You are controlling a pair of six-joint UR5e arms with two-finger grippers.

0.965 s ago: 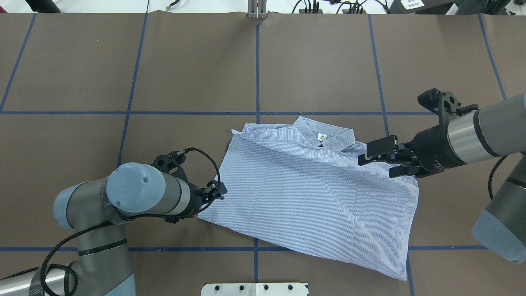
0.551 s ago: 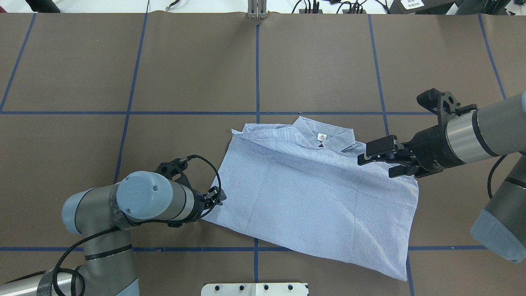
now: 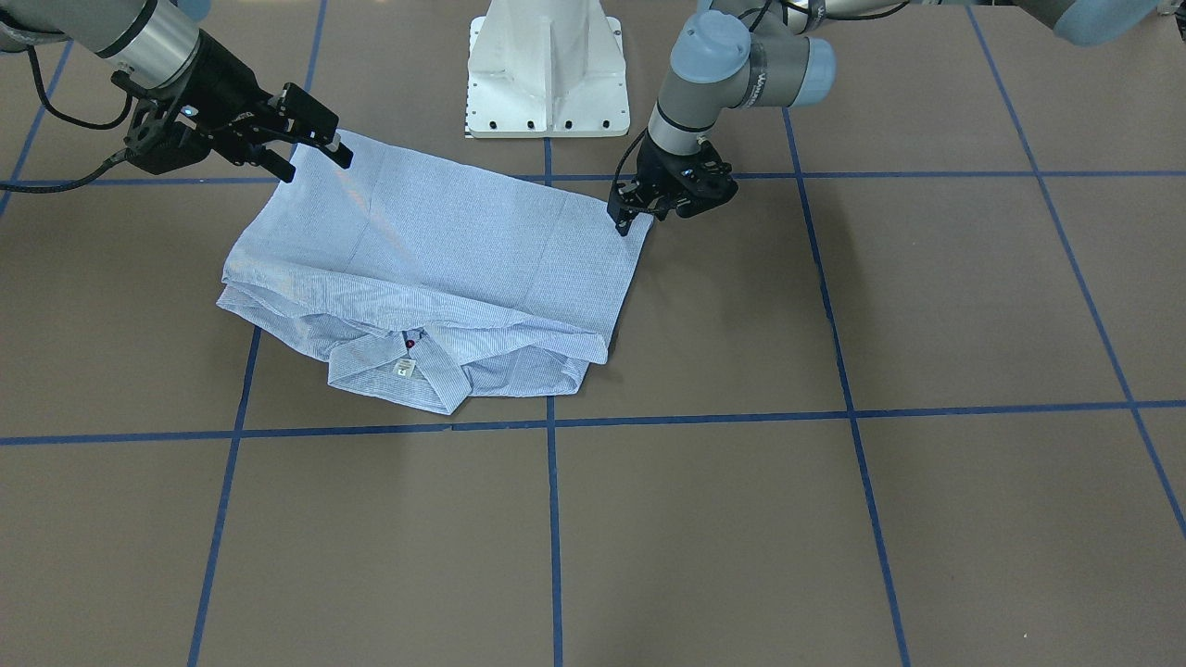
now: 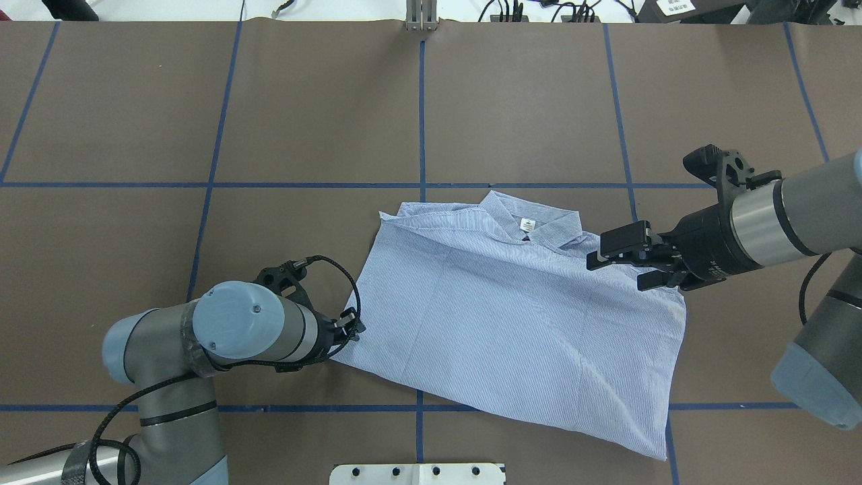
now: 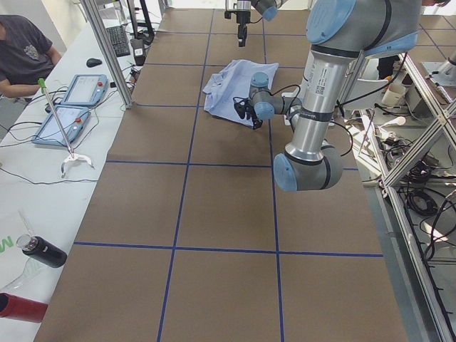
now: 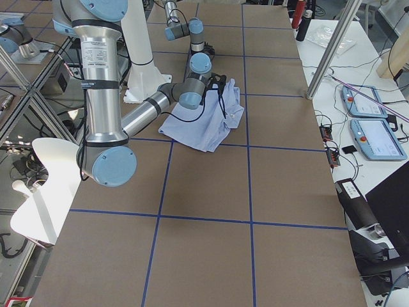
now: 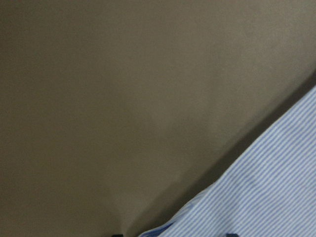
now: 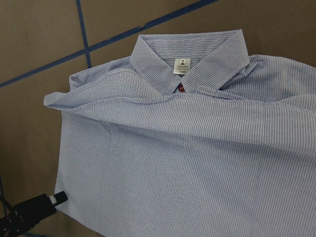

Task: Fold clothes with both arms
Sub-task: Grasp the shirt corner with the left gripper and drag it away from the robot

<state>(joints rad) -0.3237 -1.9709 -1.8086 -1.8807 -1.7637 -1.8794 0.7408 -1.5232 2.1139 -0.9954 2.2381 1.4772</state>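
Note:
The light blue striped shirt [image 4: 512, 316] lies folded on the brown table, collar and white label [image 8: 181, 65] on the side away from the robot. My left gripper [image 4: 355, 325] sits low at the shirt's near-left corner. In the left wrist view the striped edge [image 7: 276, 192] lies between its two dark tips, which stand apart, so it is open. My right gripper [image 4: 614, 275] hovers open over the shirt's right shoulder, holding nothing. From the front, the left gripper [image 3: 630, 218] touches the corner and the right gripper [image 3: 315, 164] is above the cloth.
The white pedestal base [image 3: 545, 69] stands just behind the shirt's near edge. Blue tape lines [image 4: 421, 121] grid the table. A person [image 5: 25, 50] sits at a side table with control tablets [image 5: 71, 107] and bottles [image 5: 43, 251].
My left arm has settled lower at the shirt's near-left corner. The right gripper and the shirt have hardly moved.

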